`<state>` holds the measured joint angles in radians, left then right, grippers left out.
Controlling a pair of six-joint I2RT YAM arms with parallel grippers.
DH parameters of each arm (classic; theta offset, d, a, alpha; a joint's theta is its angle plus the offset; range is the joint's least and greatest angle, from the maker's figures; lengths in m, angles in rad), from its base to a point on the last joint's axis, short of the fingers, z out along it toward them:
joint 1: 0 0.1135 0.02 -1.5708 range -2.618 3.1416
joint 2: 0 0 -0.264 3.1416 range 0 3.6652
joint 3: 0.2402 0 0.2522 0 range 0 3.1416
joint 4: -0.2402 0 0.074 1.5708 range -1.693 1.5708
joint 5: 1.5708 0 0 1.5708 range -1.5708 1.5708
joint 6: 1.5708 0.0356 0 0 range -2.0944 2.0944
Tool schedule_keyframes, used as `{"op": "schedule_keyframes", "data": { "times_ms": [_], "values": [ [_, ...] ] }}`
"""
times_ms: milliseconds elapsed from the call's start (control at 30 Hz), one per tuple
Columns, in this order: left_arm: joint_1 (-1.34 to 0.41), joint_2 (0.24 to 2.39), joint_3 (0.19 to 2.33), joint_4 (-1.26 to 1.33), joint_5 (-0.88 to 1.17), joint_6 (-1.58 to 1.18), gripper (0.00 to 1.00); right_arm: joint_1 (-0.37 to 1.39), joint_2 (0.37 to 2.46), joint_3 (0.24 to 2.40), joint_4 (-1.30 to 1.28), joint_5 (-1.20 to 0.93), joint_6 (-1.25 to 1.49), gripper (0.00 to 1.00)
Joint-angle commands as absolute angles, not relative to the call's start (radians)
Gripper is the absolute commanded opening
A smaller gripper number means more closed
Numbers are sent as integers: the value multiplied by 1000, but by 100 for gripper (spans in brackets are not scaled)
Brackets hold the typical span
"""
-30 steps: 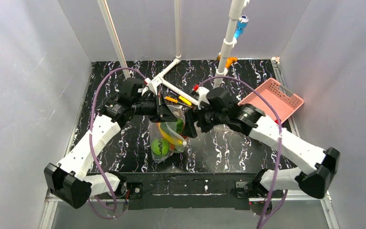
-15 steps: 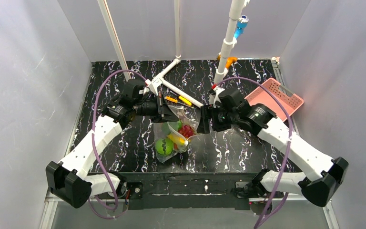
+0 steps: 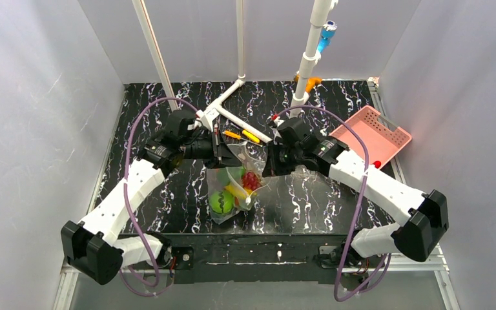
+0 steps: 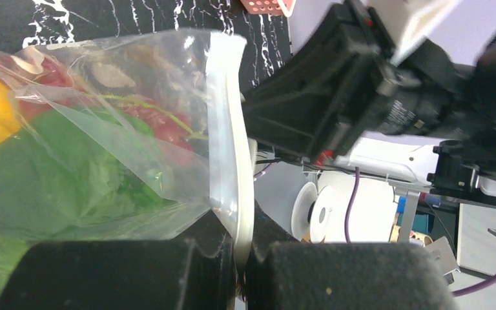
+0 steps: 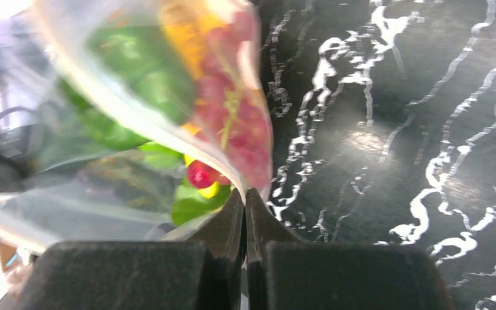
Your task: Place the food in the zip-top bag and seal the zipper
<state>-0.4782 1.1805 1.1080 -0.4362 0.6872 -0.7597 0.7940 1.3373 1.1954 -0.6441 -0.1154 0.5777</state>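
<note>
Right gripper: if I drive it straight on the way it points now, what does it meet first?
The zip-top bag: the right gripper is shut on its edge, so the grapes inside come first. Beyond them probably the left gripper, though depth is unclear.

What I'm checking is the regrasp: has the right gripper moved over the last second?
Yes. The right gripper first backed toward the pink basket, then returned leftward, away from it, and is now shut on the edge of the zip-top bag.

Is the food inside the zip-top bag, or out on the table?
Inside. The green fruit, a yellow piece and the red grapes all show through the clear wall of the zip-top bag.
</note>
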Motion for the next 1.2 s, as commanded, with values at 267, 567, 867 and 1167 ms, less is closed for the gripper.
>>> {"op": "schedule_keyframes", "data": {
  "times_ms": [267,567,867,1167],
  "values": [
    [-525,1097,1070,-401,589,-862,0,869,1306,1458,-577,-278,663,1],
    [-535,1203,967,-420,589,-892,0,877,1426,1382,-542,-266,621,1],
    [-535,1100,913,-439,468,-888,0,888,1427,1406,-533,-285,591,14],
    [-534,1049,873,-433,456,-892,0,886,1282,1449,-717,-23,468,60]
  ]
}}
